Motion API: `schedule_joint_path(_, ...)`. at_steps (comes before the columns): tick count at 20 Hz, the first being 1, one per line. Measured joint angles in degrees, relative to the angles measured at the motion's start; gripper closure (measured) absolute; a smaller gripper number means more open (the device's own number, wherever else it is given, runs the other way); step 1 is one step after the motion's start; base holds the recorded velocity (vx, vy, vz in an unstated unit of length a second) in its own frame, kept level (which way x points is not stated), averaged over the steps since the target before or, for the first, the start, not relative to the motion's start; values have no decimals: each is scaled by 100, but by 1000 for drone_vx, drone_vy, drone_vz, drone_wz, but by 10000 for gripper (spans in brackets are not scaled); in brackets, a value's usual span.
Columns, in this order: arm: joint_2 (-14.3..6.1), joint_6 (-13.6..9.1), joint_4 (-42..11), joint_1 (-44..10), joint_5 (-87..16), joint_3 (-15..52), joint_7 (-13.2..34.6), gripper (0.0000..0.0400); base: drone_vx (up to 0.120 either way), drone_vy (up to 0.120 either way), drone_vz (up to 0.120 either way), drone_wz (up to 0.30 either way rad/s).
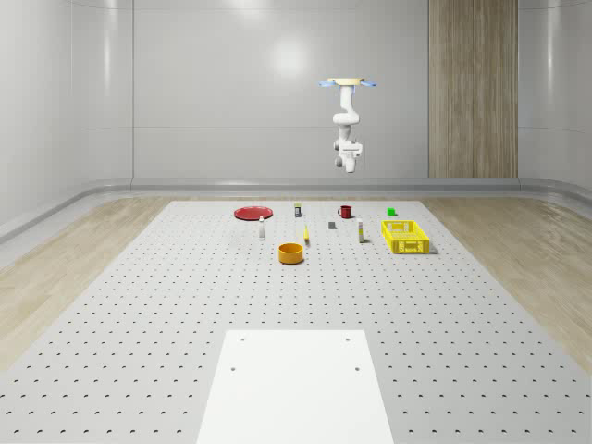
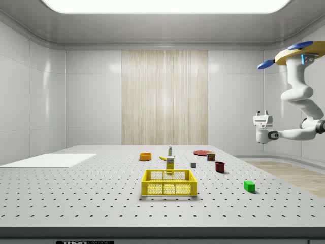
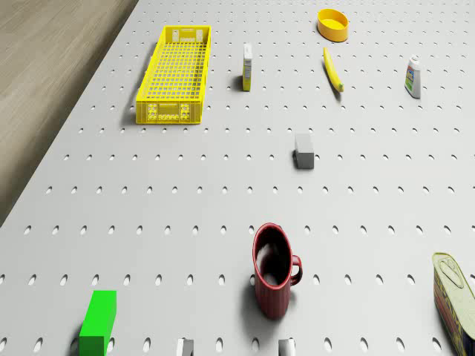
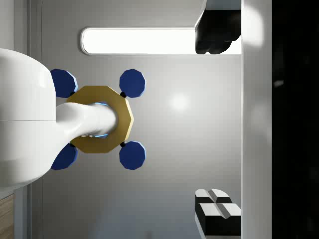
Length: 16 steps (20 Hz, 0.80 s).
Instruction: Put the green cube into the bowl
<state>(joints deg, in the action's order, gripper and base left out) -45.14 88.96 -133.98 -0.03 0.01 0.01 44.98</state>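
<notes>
The green cube (image 1: 391, 212) (image 2: 249, 186) (image 3: 98, 319) lies on the perforated table near its far edge, beyond the yellow crate. The orange bowl (image 1: 291, 252) (image 2: 145, 156) (image 3: 333, 24) stands nearer the table's middle, well away from the cube. The drone (image 1: 349, 83) (image 2: 299, 51) hovers high over the table's far edge, close to the red mug and the cube. Its arm is folded so that the gripper (image 1: 349, 169) (image 2: 262, 113) (image 4: 209, 122) points upward, far above every object. In the wrist view the fingers stand wide apart with nothing between them, and the drone's body (image 4: 102, 119) shows overhead.
A yellow crate (image 1: 406, 236) (image 3: 174, 73) stands off to the right. A red mug (image 1: 345, 212) (image 3: 273, 271), grey block (image 3: 303, 150), banana (image 3: 332, 69), two small bottles, a can (image 3: 454, 300) and a red plate (image 1: 252, 213) are spread over the far half. A white panel (image 1: 296, 384) lies at the front.
</notes>
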Motion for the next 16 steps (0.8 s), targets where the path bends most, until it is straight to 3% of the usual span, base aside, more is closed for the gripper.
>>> schedule_joint_path(8,228,-708,973,-19,7,11,-10,0,0,120,0,0)
schedule_joint_path(16,450,-1041,1563,-30,11,17,-15,0,0,120,0,0)
